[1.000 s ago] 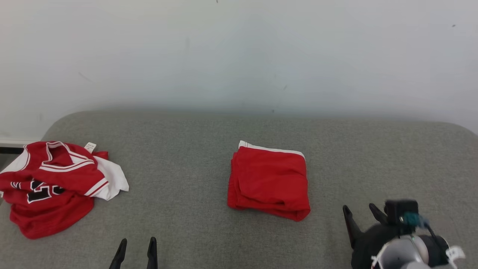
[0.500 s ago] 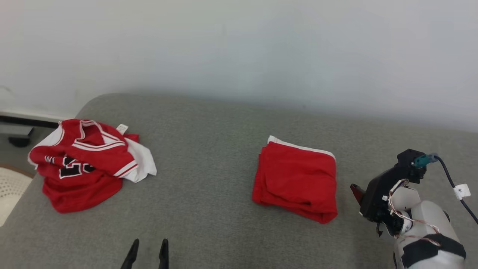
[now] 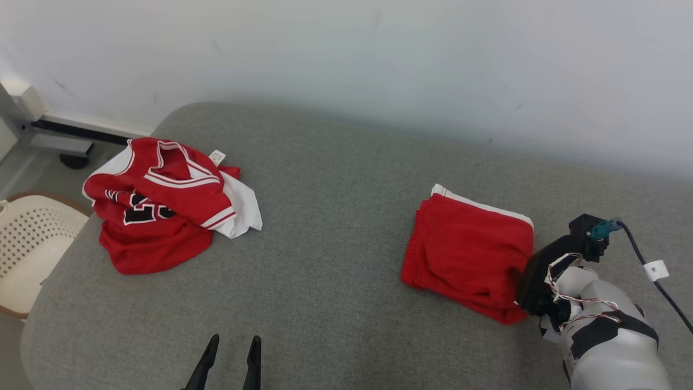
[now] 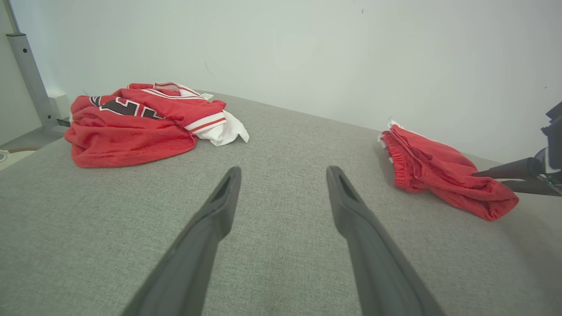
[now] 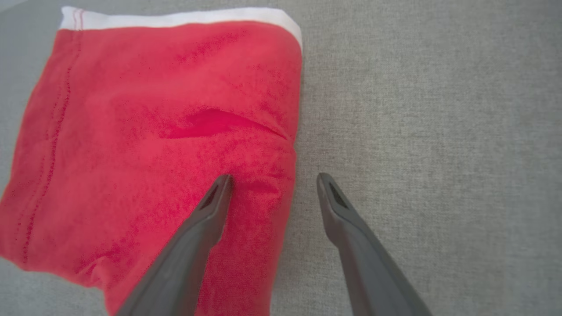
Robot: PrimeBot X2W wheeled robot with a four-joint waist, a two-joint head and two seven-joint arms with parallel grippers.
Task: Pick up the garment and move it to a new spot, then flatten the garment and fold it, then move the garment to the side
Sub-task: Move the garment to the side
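Note:
The garment [image 3: 468,249], red with a white band along its far edge, lies folded in a neat rectangle on the grey cushioned surface [image 3: 335,227]. My right gripper [image 5: 274,177] is open and points down at the garment's right edge [image 5: 290,145]: one finger is over the red cloth, the other over bare grey fabric. From the left wrist view the garment [image 4: 439,175] lies at the right, with the right gripper's fingers [image 4: 505,171] at its end. My left gripper [image 3: 234,341] hovers open and empty low over the front of the surface [image 4: 284,170].
A crumpled red, white and black jersey pile [image 3: 157,211] lies at the far left of the surface [image 4: 131,123]. A cream perforated basket [image 3: 27,249] stands beyond the left edge. A pale wall [image 3: 346,65] runs behind, with a metal frame [image 3: 54,135] at its foot.
The head camera has turned, shifting the whole picture rightward. My right gripper has tipped downward and closed in on the folded garment's right edge. The left gripper has stayed open in place.

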